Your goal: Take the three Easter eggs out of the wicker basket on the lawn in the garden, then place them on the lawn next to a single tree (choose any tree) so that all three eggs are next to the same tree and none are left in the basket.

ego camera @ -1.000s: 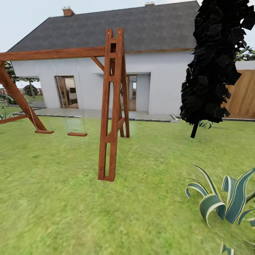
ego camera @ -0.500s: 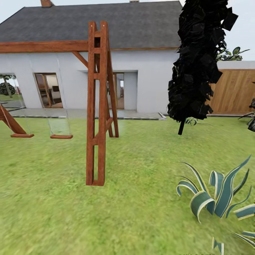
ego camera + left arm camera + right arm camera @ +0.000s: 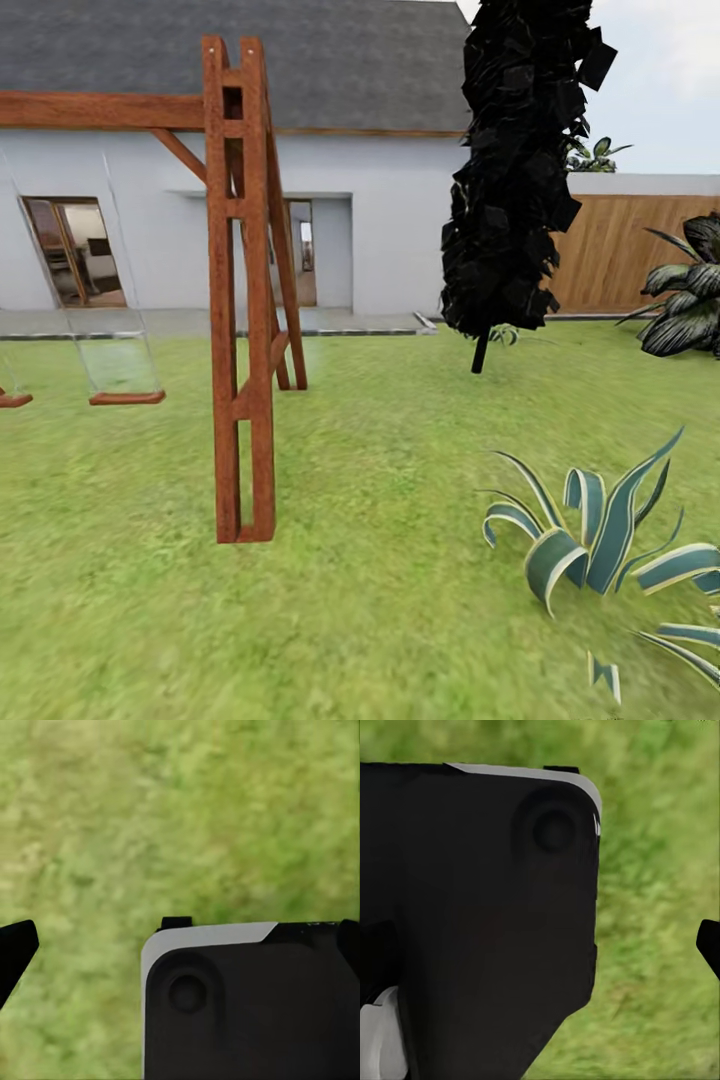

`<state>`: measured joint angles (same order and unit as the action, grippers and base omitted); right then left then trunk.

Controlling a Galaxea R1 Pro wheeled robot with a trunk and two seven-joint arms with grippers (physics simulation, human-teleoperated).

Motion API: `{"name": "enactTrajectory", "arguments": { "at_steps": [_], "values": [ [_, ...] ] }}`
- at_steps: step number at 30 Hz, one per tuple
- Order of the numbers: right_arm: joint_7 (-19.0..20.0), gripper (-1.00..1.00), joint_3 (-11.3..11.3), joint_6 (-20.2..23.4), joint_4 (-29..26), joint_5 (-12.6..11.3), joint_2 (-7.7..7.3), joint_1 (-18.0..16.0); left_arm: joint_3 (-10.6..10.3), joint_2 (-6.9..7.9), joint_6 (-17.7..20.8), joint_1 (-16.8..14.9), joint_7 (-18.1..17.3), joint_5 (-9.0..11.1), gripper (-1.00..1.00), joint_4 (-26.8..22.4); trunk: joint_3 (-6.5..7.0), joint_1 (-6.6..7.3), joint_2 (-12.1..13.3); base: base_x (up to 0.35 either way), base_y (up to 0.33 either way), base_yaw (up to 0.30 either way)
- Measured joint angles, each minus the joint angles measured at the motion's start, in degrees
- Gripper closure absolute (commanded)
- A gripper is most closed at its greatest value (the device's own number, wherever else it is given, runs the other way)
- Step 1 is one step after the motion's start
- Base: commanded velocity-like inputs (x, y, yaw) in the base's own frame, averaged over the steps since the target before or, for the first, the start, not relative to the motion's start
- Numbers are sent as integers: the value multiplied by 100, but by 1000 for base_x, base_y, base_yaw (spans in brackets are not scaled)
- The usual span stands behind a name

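Mottled green lawn (image 3: 400, 620); red-brown swing frame (image 3: 240, 300); white house (image 3: 390, 230), grey roof; black-leaved tree (image 3: 515, 170).

Grass (image 3: 400, 620) is filling the near ground, mottled green under even daylight. A red-brown swing frame (image 3: 240, 300) is standing left of centre, its seat (image 3: 127, 397) hanging just above the grass at the left edge. A white house (image 3: 380, 220) with a dark grey roof (image 3: 340, 60) is closing the far side, paved strip along its foot. A black-leaved tree (image 3: 515, 170) is rising right of centre. A slat fence (image 3: 620, 250) is running along the far right. A striped agave (image 3: 600, 540) is sitting near the right edge.
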<state>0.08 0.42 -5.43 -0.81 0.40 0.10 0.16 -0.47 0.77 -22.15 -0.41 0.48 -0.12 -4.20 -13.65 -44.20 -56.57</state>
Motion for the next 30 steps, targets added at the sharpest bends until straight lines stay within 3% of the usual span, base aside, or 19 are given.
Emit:
{"name": "enactTrajectory", "arguments": {
  "at_steps": [30],
  "values": [
    [0, -100, 0, 0, -9, -11, 8, 0, 0, 1, 0, 0, 0, -1, -100, -4, -7, 0, 0, 250, 243, -48]
  ]
}}
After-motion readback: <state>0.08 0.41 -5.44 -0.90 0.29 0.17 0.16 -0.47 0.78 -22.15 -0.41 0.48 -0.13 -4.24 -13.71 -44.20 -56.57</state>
